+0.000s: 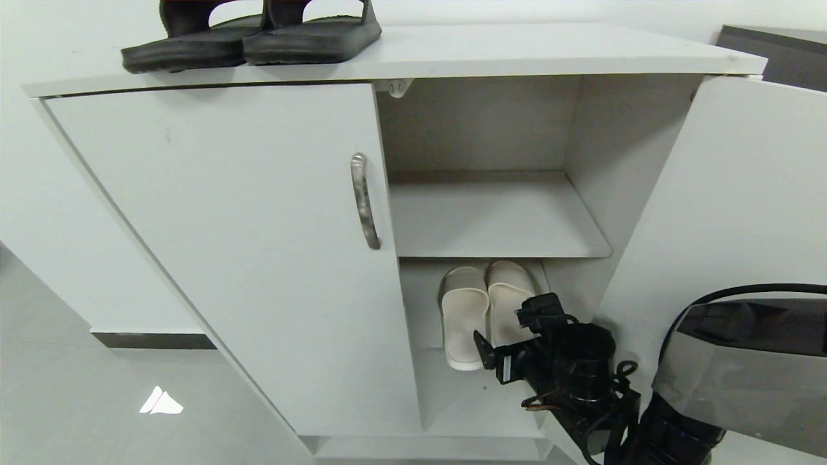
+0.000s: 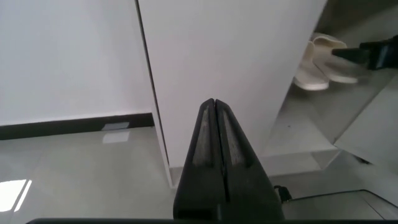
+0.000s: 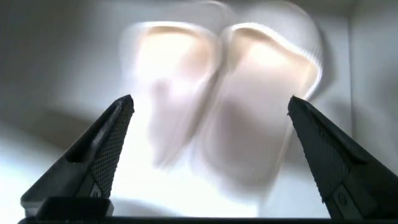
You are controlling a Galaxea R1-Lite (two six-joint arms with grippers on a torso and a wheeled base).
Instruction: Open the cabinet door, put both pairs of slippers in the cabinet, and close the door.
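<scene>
The left gripper [image 2: 214,143] hangs low in front of the cabinet [image 1: 517,48], outside it, facing the shut left door [image 1: 226,245]. Its fingers are pressed together with nothing between them. The right gripper [image 1: 510,329] sits at the mouth of the cabinet's bottom compartment, beside the open right door [image 1: 723,194]. Its fingers are spread wide and hold nothing.

The pair of white slippers [image 1: 488,303] lies side by side on a low shelf in the cabinet just beyond that gripper, toes toward the back wall. Whether the gripper touches their heels cannot be told.

Above them is the cabinet's middle shelf [image 1: 491,219]. A metal handle [image 1: 365,200] runs upright along the left door's inner edge. The pair of black slippers [image 1: 252,35] rests on the cabinet's top, over the left door.
</scene>
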